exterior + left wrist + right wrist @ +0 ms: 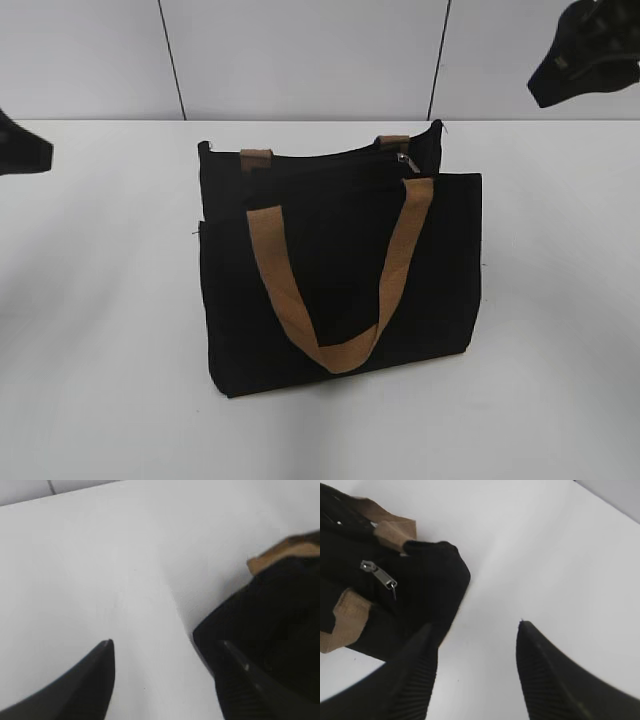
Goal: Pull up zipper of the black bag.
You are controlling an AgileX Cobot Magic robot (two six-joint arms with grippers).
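The black bag [340, 270] stands upright mid-table, one tan handle hanging down its front. Its zipper runs along the top edge, with the silvery pull tab [403, 159] at the right end; the tab also shows in the right wrist view [379, 573]. My right gripper [475, 630] is open and empty, above the table beside the bag's right end [432, 575]; its arm shows at top right [585, 50]. My left gripper [167, 647] is open and empty, beside the bag's left end [270, 615]; its arm shows at the left edge [20, 145].
The bag rests on a white table [100, 350]. A grey panelled wall [300, 50] stands behind the table's far edge. No other objects are in view.
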